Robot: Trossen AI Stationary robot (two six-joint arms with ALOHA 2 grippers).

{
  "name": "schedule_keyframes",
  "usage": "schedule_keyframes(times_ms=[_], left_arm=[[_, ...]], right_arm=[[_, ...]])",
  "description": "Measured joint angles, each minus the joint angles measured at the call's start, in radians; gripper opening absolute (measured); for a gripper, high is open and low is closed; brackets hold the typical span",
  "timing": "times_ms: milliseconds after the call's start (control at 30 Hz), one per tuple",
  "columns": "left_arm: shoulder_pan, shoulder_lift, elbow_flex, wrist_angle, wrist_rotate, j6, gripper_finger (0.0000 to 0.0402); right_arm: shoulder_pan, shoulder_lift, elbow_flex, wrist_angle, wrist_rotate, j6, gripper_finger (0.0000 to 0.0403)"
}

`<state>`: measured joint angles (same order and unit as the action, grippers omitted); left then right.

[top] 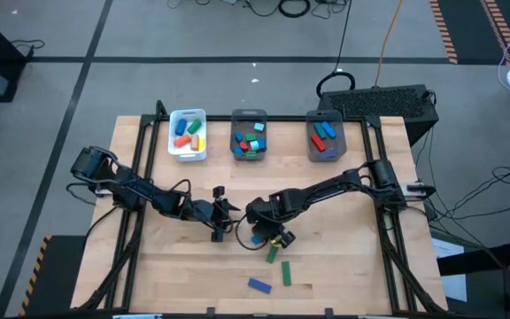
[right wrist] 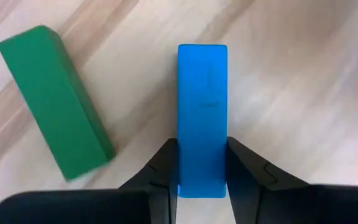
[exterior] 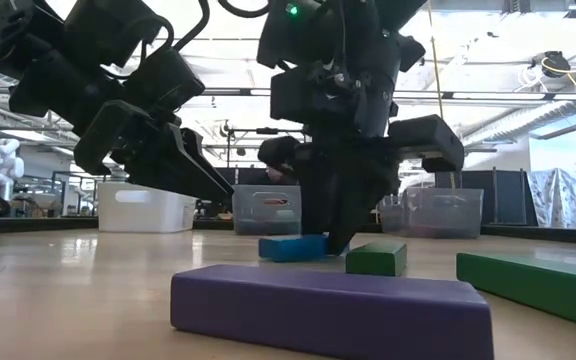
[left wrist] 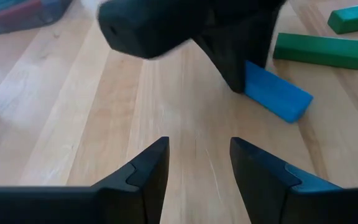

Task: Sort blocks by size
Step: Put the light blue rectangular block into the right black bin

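Hovering just above the desk (top: pixel 166 257), the left tool (left wrist: pixel 199 163) waits with fingers parted and nothing between them. Beside it, the right tool (right wrist: pixel 201 163) pinches a blue block (right wrist: pixel 202 118) lying on the desk, a green block (right wrist: pixel 53 99) just alongside.

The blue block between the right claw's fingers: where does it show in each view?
High view: blue block under the right claw, table centre.
Low view: centre, on the table, beside a green block.
Left wrist view: right of centre.
Right wrist view: centre, between the fingers.
Shared landmark: that neighbouring green block.
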<state>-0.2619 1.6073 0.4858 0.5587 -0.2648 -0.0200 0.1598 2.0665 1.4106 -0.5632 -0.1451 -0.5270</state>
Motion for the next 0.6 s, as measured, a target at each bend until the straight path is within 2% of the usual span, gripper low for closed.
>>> schedule_keyframes(times_ms=[267, 600], left_arm=[[0.0, 0.0, 0.0, 0.002, -0.002, 0.0, 0.0173], [0.0, 0.0, 0.0, -0.003, -0.002, 0.0, 0.0173]], right_arm=[[-0.056, -0.079, 0.0, -0.168, -0.001, 0.058, 0.0082], [-0.191, -0.21, 0.0, -0.239, -0.003, 0.204, 0.0082]])
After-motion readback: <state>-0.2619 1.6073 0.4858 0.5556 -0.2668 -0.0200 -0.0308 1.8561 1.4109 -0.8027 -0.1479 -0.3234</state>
